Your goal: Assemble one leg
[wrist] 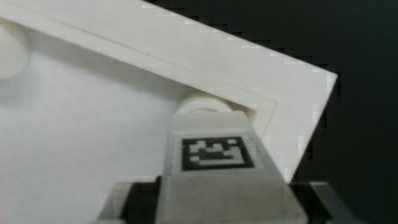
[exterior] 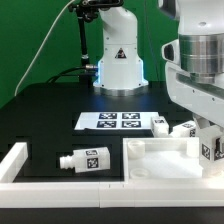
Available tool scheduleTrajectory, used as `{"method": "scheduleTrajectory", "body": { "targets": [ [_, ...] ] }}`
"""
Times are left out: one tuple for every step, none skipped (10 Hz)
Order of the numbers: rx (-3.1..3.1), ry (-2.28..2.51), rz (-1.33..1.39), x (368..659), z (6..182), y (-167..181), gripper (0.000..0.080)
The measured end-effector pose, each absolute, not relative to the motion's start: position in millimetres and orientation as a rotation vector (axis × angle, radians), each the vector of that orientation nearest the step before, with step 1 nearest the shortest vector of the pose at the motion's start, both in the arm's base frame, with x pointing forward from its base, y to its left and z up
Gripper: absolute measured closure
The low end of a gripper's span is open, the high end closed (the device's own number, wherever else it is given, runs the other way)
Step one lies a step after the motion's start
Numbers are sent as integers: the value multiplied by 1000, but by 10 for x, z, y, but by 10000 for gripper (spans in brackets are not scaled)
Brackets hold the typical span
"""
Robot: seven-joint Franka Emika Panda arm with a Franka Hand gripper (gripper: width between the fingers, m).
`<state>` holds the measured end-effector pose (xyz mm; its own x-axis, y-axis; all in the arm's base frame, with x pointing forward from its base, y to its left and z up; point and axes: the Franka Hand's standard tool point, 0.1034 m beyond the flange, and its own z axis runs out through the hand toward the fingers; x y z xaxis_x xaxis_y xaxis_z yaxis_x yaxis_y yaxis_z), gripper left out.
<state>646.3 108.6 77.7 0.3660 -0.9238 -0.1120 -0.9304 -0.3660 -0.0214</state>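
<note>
A spare leg (exterior: 85,158) lies loose at the exterior view's left. Further right, the gripper (wrist: 217,198) is clamped on the leg (wrist: 215,150), whose round end sits at the tabletop (wrist: 107,130) corner. A slight tilt or offset could, I judge, jam it against the rim.

In the exterior view the arm (exterior: 200,55) runs off the top and right edges, and it covers part of one loose leg (exterior: 187,128) and the right end of the tabletop (exterior: 160,162). In the wrist view the fingers (wrist: 135,203) are dark, blurred and clipped by the bottom edge. The held leg (wrist: 217,150) covers where its round end meets the tabletop, so seating cannot be told.
</note>
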Motion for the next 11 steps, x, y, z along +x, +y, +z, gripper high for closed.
{"method": "scheduleTrajectory", "body": {
  "targets": [
    [-2692, 1454, 104, 6460, 776, 1101, 288],
    [-2812, 1203, 98, 6450, 783, 1139, 288],
    [-2954, 918, 114, 6397, 797, 1229, 175],
    [-2981, 811, 112, 6396, 798, 1261, 157],
    [-3003, 723, 109, 6398, 793, 1242, 157],
    [-3027, 602, 106, 6398, 792, 1241, 157],
    [-3063, 397, 94, 6408, 805, 1234, 151],
    [-3083, 141, 73, 6441, 847, 1233, 151],
    [-3082, -62, 65, 6455, 850, 1206, 151],
    [-3080, -74, 66, 6451, 842, 1210, 151],
    [-3081, -4, 69, 6449, 841, 1219, 262]
  ]
}}
